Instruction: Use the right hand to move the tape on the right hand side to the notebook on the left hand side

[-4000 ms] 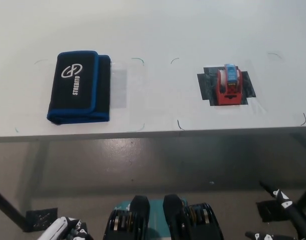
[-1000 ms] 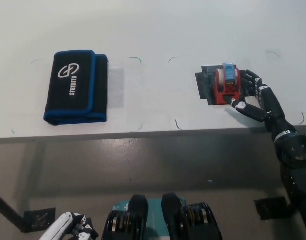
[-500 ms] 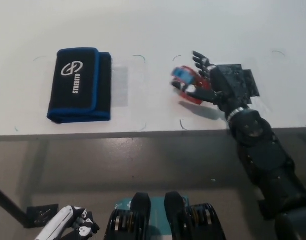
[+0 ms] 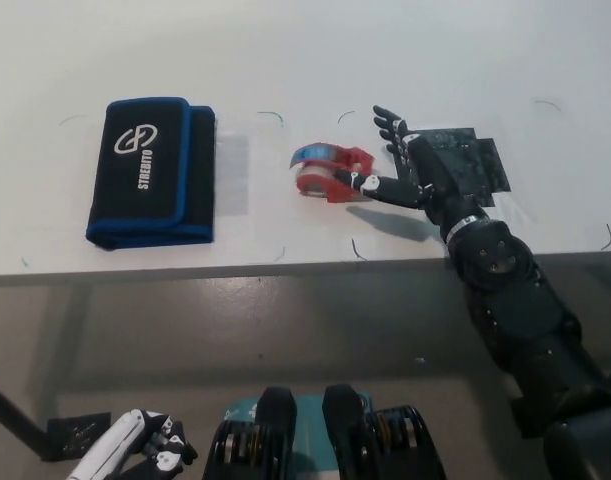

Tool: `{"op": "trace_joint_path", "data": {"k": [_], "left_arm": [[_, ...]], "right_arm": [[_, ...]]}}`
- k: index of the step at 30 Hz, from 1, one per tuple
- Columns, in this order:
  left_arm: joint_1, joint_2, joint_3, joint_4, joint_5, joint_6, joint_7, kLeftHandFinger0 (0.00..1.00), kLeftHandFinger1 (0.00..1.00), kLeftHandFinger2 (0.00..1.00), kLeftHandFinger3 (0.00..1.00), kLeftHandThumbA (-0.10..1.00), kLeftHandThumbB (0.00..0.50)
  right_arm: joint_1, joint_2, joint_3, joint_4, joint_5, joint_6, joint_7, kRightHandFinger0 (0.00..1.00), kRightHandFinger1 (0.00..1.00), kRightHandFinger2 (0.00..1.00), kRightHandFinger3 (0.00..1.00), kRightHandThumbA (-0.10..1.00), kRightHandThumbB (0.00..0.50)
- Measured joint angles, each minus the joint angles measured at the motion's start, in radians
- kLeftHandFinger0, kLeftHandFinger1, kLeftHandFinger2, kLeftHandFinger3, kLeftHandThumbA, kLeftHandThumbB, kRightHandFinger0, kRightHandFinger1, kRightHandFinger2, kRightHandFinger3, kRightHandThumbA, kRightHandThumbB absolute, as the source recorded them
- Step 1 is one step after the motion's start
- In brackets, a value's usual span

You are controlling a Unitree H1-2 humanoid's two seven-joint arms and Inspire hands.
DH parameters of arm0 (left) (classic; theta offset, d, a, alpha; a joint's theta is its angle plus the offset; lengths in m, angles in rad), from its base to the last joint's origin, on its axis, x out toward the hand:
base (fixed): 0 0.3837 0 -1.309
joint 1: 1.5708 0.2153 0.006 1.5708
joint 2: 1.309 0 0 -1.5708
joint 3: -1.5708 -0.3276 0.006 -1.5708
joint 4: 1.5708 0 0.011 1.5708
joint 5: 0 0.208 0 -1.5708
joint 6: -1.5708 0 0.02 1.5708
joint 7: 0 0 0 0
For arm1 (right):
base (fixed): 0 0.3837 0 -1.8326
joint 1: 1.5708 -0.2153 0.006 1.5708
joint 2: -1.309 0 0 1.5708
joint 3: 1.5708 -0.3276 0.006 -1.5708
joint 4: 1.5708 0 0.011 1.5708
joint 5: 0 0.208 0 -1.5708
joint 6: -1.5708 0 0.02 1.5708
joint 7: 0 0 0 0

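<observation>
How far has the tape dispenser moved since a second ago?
Yes, it moved. The tape dispenser has left the black patch and now lies to its left, lying on its side, nearer the notebook, beside the right hand.

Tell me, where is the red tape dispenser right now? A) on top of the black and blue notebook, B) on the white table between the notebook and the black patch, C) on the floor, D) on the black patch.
B: the red tape dispenser lies on the white table, between the black and blue notebook and the black patch.

The tape (image 4: 325,173) lies tipped beside the right hand (image 4: 413,170), seemingly released.
</observation>
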Motion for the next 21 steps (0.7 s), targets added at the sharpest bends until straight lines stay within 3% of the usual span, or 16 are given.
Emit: {"op": "trace_joint_path", "data": {"k": [9, 15, 20, 21], "left_arm": [[0.0, 0.0, 0.0, 0.0, 0.0, 0.0, -0.001, 0.41, 0.42, 0.47, 0.57, 0.43, 0.014], [0.0, 0.0, 0.0, 0.0, 0.001, 0.0, -0.004, 0.42, 0.43, 0.48, 0.58, 0.44, 0.01], [0.0, 0.0, 0.0, -0.001, 0.0, 0.0, -0.006, 0.42, 0.42, 0.47, 0.57, 0.41, 0.005], [0.0, 0.0, 0.0, -0.001, 0.0, 0.0, -0.006, 0.42, 0.43, 0.48, 0.58, 0.42, 0.008]], "right_arm": [[0.004, 0.0, 0.0, 0.018, 0.0, -0.012, 0.0, 1.0, 1.0, 1.0, 1.0, 1.0, 0.28], [0.011, 0.001, -0.002, 0.022, 0.001, -0.026, 0.0, 1.0, 1.0, 1.0, 1.0, 1.0, 0.321], [0.011, 0.008, -0.006, 0.047, 0.005, -0.042, -0.001, 1.0, 1.0, 1.0, 1.0, 1.0, 0.31], [0.011, 0.011, -0.007, 0.05, 0.005, -0.043, -0.001, 1.0, 1.0, 1.0, 1.0, 1.0, 0.33]]}}
